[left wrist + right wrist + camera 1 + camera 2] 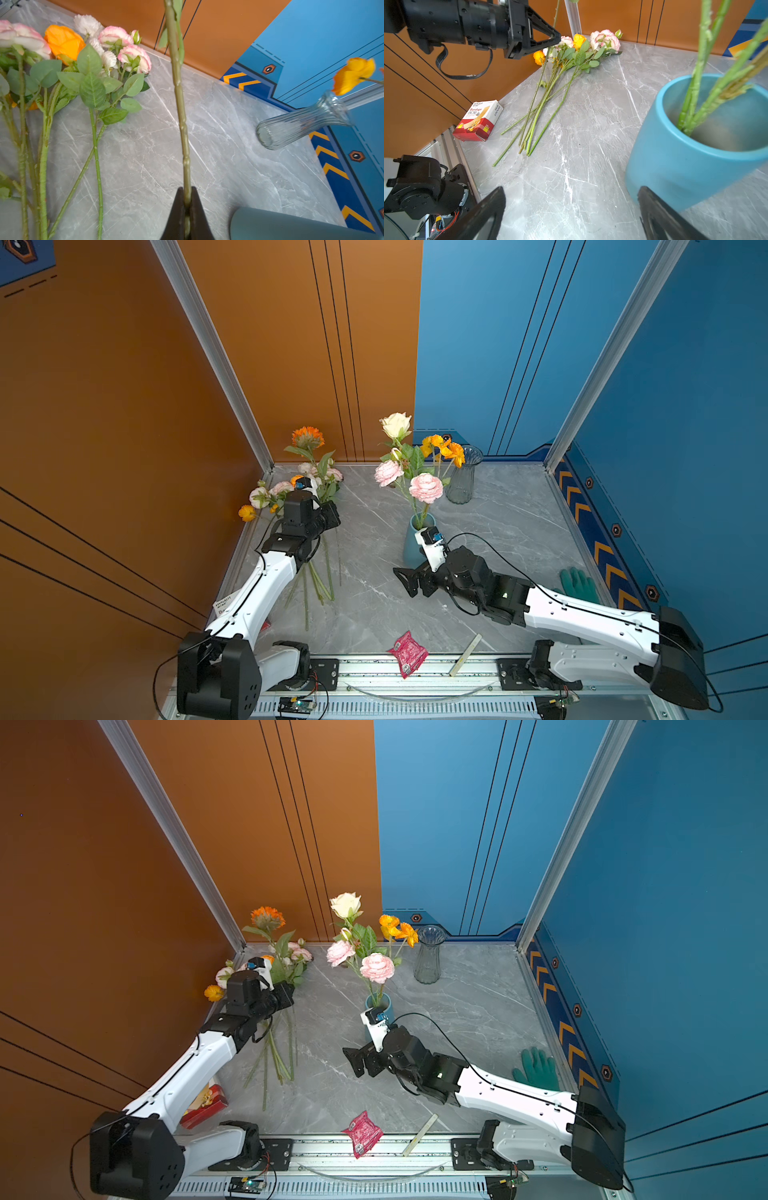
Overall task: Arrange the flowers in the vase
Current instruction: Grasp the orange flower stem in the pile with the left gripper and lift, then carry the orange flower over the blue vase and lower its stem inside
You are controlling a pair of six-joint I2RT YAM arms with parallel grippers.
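We are taking the grey marble tabletop [519,539] as our dial in both top views. At ten o'clock the loose flowers [259,497] are lying in a heap, blooms pointing toward the back corner and stems toward six. Near the centre the blue vase [411,549] is standing upright and holding the arranged flowers [426,487], with pink, cream and yellow-orange blooms. At one o'clock the glass vase [463,477] is standing upright, well apart from both grippers. The right gripper [405,581] is hovering just beside the blue vase, at its seven o'clock, jaws spread wide with nothing between them. The left gripper [187,190] is hanging over the heap, jaws pressed onto the green stem of the orange-bloomed flower [307,438], whose bloom is rising above the heap. At eight o'clock a bandage box [478,120] is lying; at four, a green glove [577,583]; at six, a red packet [407,651] is overhanging the front rail.
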